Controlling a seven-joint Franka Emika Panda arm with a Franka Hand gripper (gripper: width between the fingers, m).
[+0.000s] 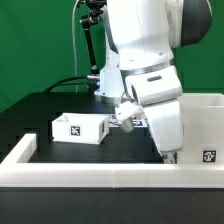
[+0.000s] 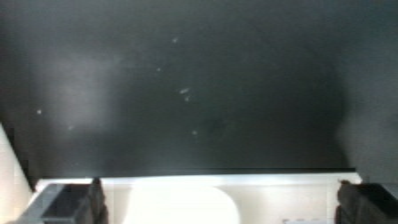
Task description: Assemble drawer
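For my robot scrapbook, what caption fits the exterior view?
Gripper of a white robot arm hangs low between a small tagged tray and the big housing on a black table.

One box tray, one cube housing, one robot arm

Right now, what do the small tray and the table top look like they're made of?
The small tray looks like white plastic, matte: smooth, even walls, no grain, a black-and-white tag on its side. The table top looks black and matte, possibly coated board or a mat; it shows faint specks and a soft, hazy glare.
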